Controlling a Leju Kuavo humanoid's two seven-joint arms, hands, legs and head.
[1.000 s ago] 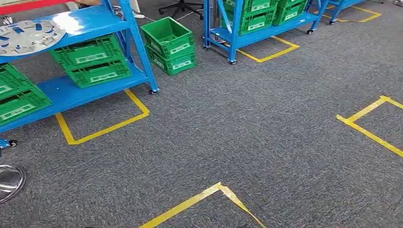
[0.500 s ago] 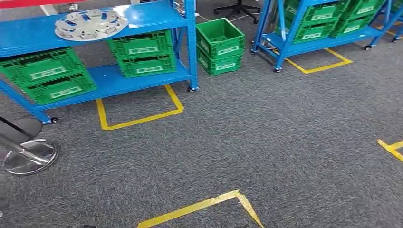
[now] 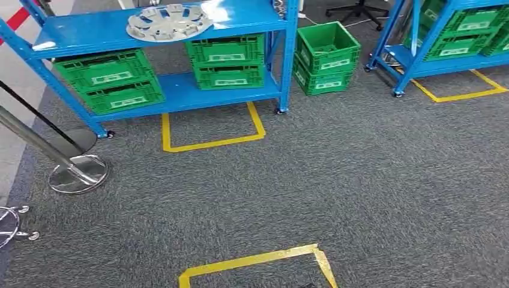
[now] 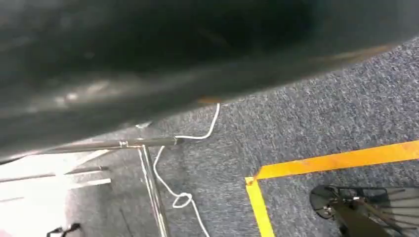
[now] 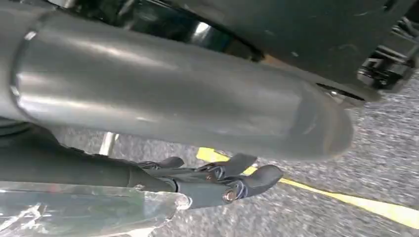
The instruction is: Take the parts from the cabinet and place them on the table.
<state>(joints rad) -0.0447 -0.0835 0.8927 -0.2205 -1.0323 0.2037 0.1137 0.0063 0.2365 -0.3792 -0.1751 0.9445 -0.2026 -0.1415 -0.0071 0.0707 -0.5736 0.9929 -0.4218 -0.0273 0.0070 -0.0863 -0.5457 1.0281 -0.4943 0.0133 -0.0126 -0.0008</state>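
Grey carpet (image 3: 336,180) underfoot, marked with yellow tape (image 3: 210,143) in squares. Two stacked green crates (image 3: 325,57) on the floor just right of the near rack. More green crates (image 3: 465,33) on a second blue rack (image 3: 401,57) far right. Chrome stanchion base (image 3: 78,174) at left, pole leaning off toward the corner. Office chair base (image 3: 358,11) up top. White cable (image 4: 170,183) looping across the carpet in the left wrist view.

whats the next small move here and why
Probably step forward toward the blue metal shelf rack, easing slightly left. The round silver hubcap-like part lies on its top shelf, off to the upper left in the head view, with a wide stretch of grey carpet between it and the robot. The right hand hangs low over the floor with nothing visibly in it, far from reaching.
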